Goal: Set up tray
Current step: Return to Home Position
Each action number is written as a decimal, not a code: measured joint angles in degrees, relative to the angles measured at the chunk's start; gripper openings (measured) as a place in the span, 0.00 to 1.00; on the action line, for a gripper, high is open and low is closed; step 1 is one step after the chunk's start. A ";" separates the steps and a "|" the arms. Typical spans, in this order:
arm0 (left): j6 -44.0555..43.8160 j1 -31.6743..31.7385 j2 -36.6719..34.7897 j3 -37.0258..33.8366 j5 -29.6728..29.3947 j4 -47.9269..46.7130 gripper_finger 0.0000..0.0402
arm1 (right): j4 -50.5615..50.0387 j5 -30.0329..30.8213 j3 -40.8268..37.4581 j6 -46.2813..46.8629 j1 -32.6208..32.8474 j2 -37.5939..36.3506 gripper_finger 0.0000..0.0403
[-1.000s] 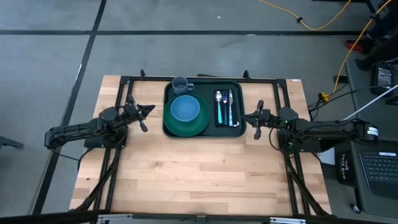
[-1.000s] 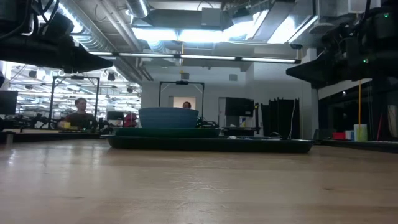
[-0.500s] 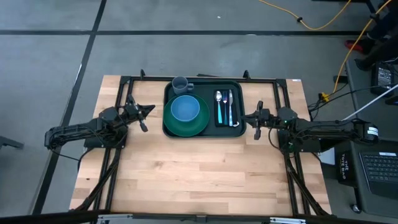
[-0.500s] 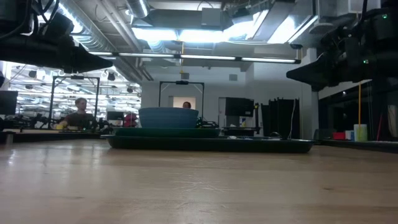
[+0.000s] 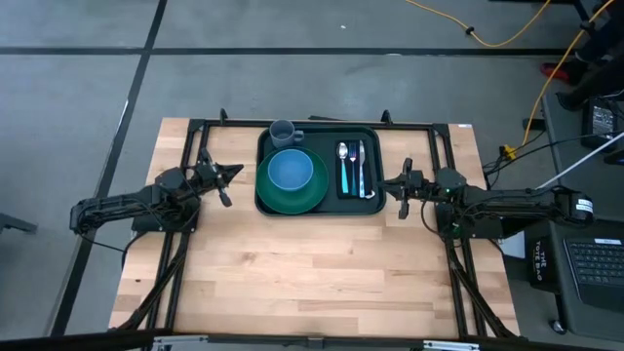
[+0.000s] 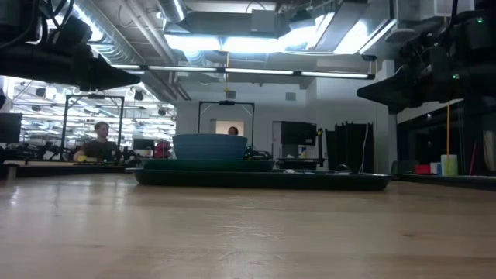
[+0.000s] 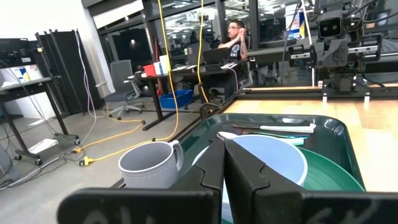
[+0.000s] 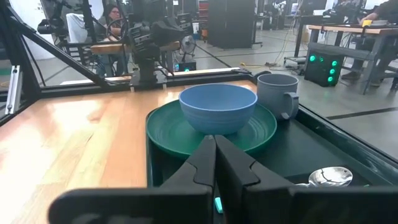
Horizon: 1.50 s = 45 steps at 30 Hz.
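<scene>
The dark green tray (image 5: 318,133) lies flat near the table's far edge. On it rest a round green plate (image 5: 307,196) carrying a blue bowl (image 5: 290,170), a grey mug (image 5: 283,132) at the far left corner, and cutlery (image 5: 355,168) on a black napkin at the right. My left gripper (image 5: 234,173) hovers shut just left of the tray; in its wrist view (image 7: 224,163) the fingers meet. My right gripper (image 5: 382,181) hovers shut just right of the tray, fingers together (image 8: 215,158). In the low view the tray (image 6: 263,179) and bowl (image 6: 209,146) show far off.
A black frame (image 5: 195,136) rims the table's far part and sides. Bare wooden tabletop (image 5: 312,273) spreads toward the near edge. People sit at desks (image 6: 97,143) in the room beyond. Yellow cable (image 5: 507,34) lies on the floor off the table.
</scene>
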 joint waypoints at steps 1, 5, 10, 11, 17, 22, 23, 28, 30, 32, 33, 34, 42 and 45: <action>0.00 0.02 0.00 0.00 0.00 0.02 0.01 | 0.01 0.00 0.00 0.04 0.00 0.00 0.02; 0.00 0.00 0.00 0.00 0.00 0.01 0.01 | 0.03 0.00 0.00 0.00 0.00 0.00 0.02; 0.00 0.00 0.00 0.00 0.00 0.00 0.01 | -0.04 0.01 0.01 0.08 0.15 -0.02 0.02; 0.00 0.00 0.00 0.00 0.00 0.02 0.01 | -0.80 0.28 0.02 0.38 0.87 -0.36 0.02; 0.00 0.00 0.00 0.00 0.00 0.00 0.01 | -10.44 1.37 0.04 1.32 10.32 -8.50 0.02; 0.00 0.01 -0.01 0.00 0.00 0.01 0.01 | -19.41 2.03 0.04 -0.11 19.82 -17.60 0.02; 0.00 0.00 0.00 0.00 0.00 0.01 0.01 | -20.52 2.04 0.04 -0.11 21.22 -19.10 0.02; 0.00 0.00 0.00 0.00 0.00 0.00 0.01 | -23.32 4.56 0.04 -0.23 28.06 -26.01 0.02; 0.00 0.01 0.00 0.00 0.00 0.00 0.01 | -26.19 5.49 0.04 -0.95 30.34 -29.85 0.02; 0.00 0.00 0.00 0.00 -0.01 0.01 0.01 | -29.52 5.60 0.04 -1.52 31.74 -34.17 0.02; 0.00 0.02 0.00 0.00 -0.02 0.00 0.01 | -31.11 5.69 0.04 -1.59 32.21 -36.11 0.02; 0.00 0.00 0.00 0.00 -0.01 0.01 0.01 | -32.66 6.03 0.04 -1.66 32.60 -37.44 0.02; 0.00 0.02 0.00 0.00 0.00 0.00 0.01 | -31.87 11.78 0.07 -4.44 31.54 -37.29 0.02; 0.00 0.02 0.00 0.00 0.00 0.00 0.01 | -31.88 11.76 0.07 -4.73 31.04 -36.53 0.02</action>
